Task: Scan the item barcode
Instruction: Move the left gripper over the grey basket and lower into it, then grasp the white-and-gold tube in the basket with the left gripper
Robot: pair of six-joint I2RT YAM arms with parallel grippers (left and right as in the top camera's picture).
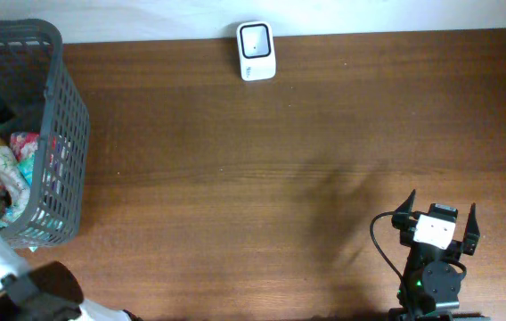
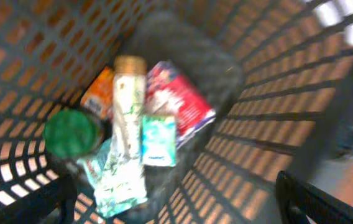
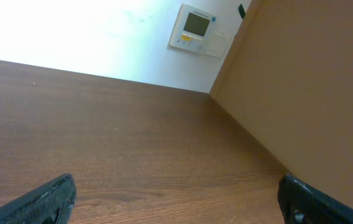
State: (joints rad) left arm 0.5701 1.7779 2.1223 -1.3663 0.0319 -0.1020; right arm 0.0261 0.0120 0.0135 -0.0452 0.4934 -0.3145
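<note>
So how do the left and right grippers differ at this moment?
The left gripper hangs over the gray basket, looking down at the packets inside. The right gripper is over the table on its right side. The left gripper has items right below it, while the right gripper has only wood beneath it. Both are open and hold nothing.

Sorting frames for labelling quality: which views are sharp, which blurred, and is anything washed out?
Left wrist view: blurred, the basket and its packets smeared. Overhead view: sharp, with a soft shadow on the table right of centre. Right wrist view: sharp, but the wall is washed out white.
</note>
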